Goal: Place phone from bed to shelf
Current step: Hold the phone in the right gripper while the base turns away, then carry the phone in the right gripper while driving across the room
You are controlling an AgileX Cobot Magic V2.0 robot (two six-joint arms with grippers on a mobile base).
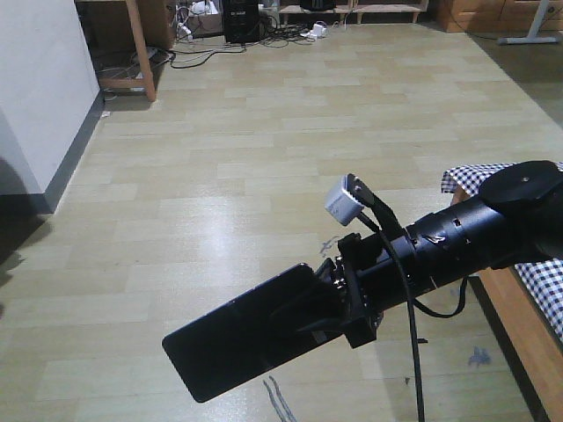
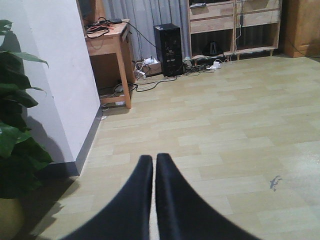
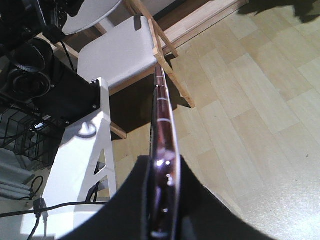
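While left gripper hangs closed, right gripper clamps phone.

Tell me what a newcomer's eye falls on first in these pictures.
The black phone, pinched at one end by the right gripper, juts out over the floor in the front view. In the right wrist view it shows edge-on, a thin pinkish rim. The checked bed sits at the right edge; the left gripper is shut, empty.
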